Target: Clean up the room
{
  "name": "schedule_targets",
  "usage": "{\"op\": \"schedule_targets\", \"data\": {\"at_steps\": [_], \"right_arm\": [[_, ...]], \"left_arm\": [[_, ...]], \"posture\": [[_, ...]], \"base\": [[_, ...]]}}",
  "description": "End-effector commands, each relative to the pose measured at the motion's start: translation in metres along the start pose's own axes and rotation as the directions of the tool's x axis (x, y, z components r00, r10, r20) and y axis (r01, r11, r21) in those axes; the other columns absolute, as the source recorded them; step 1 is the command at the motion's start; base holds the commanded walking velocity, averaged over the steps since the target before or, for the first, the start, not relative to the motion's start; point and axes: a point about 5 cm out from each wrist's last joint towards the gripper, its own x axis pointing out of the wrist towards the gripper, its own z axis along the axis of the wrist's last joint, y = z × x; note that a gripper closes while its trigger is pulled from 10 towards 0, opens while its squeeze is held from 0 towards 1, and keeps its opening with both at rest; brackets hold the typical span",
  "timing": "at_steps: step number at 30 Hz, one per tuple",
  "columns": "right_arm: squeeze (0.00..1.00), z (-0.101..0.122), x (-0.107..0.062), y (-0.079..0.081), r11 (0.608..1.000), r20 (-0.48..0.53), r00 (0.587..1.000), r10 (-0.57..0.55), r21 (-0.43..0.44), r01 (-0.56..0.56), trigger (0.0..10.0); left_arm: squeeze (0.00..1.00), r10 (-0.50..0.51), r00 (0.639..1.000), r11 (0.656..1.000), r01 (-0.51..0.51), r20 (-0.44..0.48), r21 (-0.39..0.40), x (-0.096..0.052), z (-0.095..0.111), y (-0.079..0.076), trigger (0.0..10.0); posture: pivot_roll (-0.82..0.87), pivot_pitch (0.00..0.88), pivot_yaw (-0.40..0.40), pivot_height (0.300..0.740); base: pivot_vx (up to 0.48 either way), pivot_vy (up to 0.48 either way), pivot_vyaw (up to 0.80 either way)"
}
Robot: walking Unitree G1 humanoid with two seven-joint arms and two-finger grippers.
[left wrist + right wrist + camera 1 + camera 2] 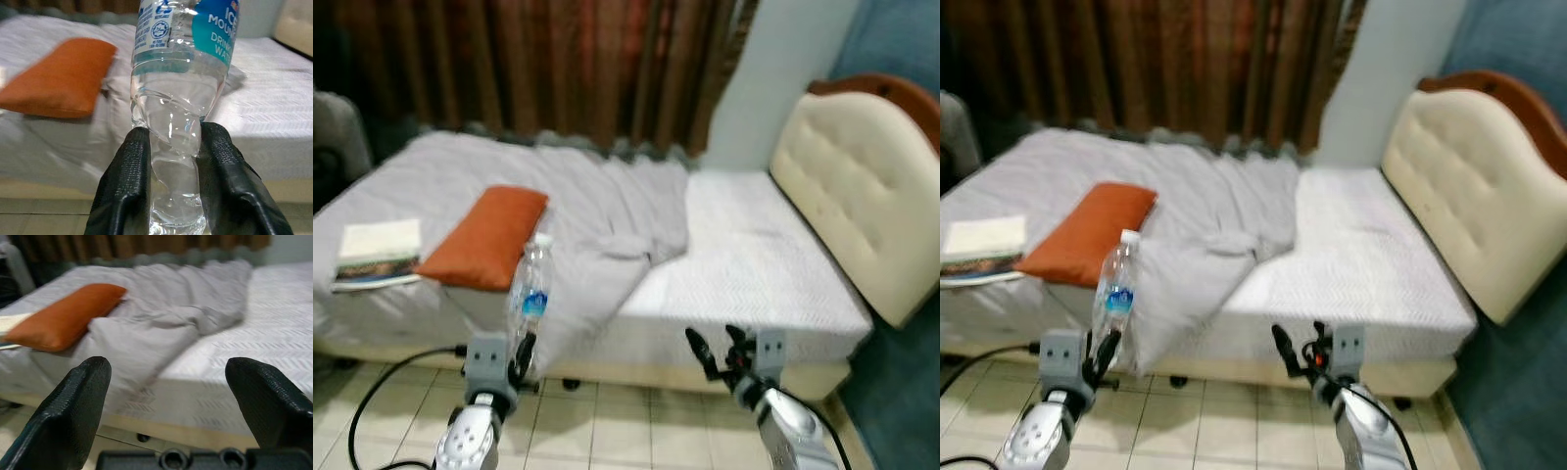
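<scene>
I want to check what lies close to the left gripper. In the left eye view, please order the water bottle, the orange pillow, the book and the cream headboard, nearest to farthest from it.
1. Water bottle: held in the left gripper.
2. Orange pillow: on the bed just behind the bottle.
3. Book: on the bed's left edge, beyond the pillow.
4. Cream headboard: at the bed's far right end.

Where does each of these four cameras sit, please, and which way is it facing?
Left eye view: on the head, looking forward and down at the bed; both silver arms show, the left tool holding a water bottle.
Right eye view: beside it, same scene, the right tool open.
Left wrist view: along the left tool's fingers, clamped on the bottle.
Right wrist view: between the spread fingers, facing the grey blanket.
Shared: all four show the orange pillow.
</scene>
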Motion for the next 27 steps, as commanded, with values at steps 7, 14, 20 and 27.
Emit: {"op": "schedule_targets", "data": {"at_steps": [7,14,20,27], "right_arm": [[0.00,0.004,0.000,-0.003,1.000,0.016,1.000,-0.001,-0.001,0.001,10.0],[0.00,0.004,0.001,-0.004,1.000,0.012,1.000,0.006,0.000,-0.006,10.0],[0.00,0.006,0.004,-0.003,1.000,0.024,1.000,-0.002,0.016,0.001,10.0],[0.00,-0.001,-0.017,-0.025,0.979,0.065,0.978,-0.200,0.057,0.196,10.0]], "left_arm": [[0.00,-0.024,0.998,1.000,0.025,0.052,-0.008,0.004,0.009,-0.010,10.0],[0.00,-0.010,0.998,1.000,0.011,0.064,-0.011,0.003,0.010,-0.010,10.0],[0.00,-0.003,0.998,1.000,0.004,0.063,-0.007,0.002,0.010,-0.006,10.0],[0.00,-0.090,0.994,0.995,0.087,0.056,0.052,0.014,0.020,0.003,10.0]], "posture": [[0.15,0.000,-0.106,0.740],[0.16,0.000,-0.111,0.740],[0.17,0.000,-0.114,0.740],[0.16,0.000,-0.007,0.740]], "base": [[0.000,0.480,0.00],[0.000,0.480,0.00],[0.000,0.480,0.00],[0.000,0.480,0.00]]}}
